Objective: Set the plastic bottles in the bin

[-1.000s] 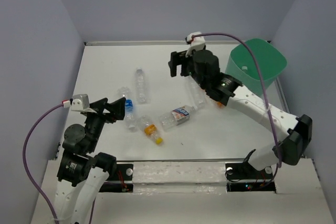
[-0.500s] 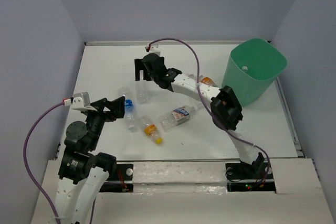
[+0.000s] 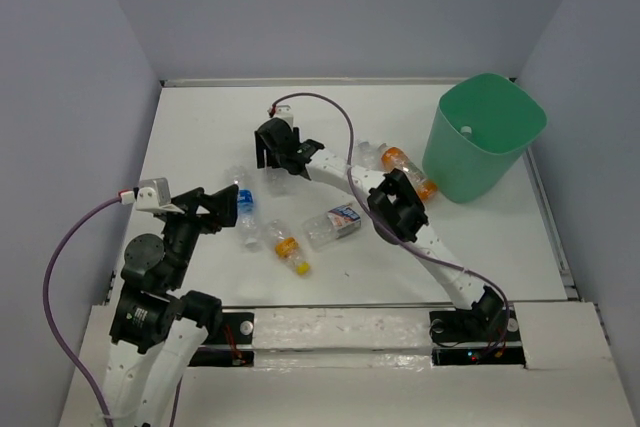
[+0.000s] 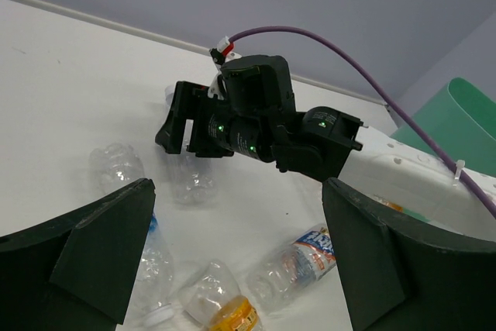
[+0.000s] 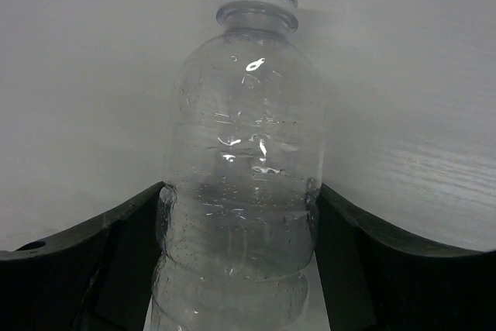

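A clear plastic bottle (image 5: 248,114) with a white cap lies between my right gripper's (image 5: 240,191) fingers, which press on both its sides. From above, that right gripper (image 3: 272,157) is at the table's middle left, down over this bottle (image 3: 273,180). My left gripper (image 3: 225,209) hangs open and empty above a blue-labelled bottle (image 3: 247,217). An orange-labelled bottle (image 3: 288,249) and a white-red-blue labelled one (image 3: 335,224) lie nearby. Another orange bottle (image 3: 405,164) lies by the mint-green bin (image 3: 485,137), which stands at the back right.
A crinkled clear bottle (image 4: 116,167) lies left of the right gripper. The right arm's elbow (image 3: 400,207) reaches over the table's middle, its purple cable looping above. Grey walls close in the left, back and right edges.
My right arm has swung from beside the bin leftward and down to the clear bottle, and its jaws have closed onto it. The left arm has not moved.
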Motion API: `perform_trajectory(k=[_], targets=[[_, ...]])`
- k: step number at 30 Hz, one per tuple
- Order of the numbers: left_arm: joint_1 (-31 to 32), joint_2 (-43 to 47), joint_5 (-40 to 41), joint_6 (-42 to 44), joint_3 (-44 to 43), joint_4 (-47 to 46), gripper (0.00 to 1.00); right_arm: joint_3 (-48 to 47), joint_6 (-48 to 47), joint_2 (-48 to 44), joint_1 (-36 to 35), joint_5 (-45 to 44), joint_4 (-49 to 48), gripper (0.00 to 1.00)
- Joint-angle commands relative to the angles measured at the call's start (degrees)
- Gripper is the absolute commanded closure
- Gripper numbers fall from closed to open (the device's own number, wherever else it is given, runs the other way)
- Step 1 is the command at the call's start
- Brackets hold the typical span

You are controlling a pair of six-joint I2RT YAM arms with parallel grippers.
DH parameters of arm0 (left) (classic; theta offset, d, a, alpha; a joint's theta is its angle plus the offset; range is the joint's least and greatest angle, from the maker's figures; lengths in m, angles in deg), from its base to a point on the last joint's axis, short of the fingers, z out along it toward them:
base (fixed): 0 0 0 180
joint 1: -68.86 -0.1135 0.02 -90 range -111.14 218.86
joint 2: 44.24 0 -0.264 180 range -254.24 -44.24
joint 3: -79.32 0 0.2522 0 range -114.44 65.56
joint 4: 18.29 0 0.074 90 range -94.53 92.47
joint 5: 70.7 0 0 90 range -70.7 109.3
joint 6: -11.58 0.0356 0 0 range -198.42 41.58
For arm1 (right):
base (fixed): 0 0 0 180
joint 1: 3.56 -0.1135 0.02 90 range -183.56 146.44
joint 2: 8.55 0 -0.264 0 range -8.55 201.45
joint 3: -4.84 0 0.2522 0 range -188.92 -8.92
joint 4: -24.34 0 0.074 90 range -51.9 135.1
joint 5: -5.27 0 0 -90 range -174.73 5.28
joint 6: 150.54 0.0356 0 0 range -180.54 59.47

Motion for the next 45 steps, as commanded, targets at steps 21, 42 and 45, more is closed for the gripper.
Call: perform_trajectory(k=[21, 42, 45], targets=[[0.3, 0.4, -2.2, 0.5, -0.7, -3.2, 0.01, 45.1, -27.9, -61.4, 8.0, -15.1, -31.7, 0.52], [-0.2, 0.1, -3.6, 1.4, -0.8, -3.4, 0.01, 68.6, -32.8, -75.0, 41.3, -20.1, -42.7, 0.38], [-0.2, 0.0, -3.7, 1.4, -0.8, -3.6, 0.01, 68.0, -28.7, -76.7, 41.3, -20.0, -38.8, 0.07]])
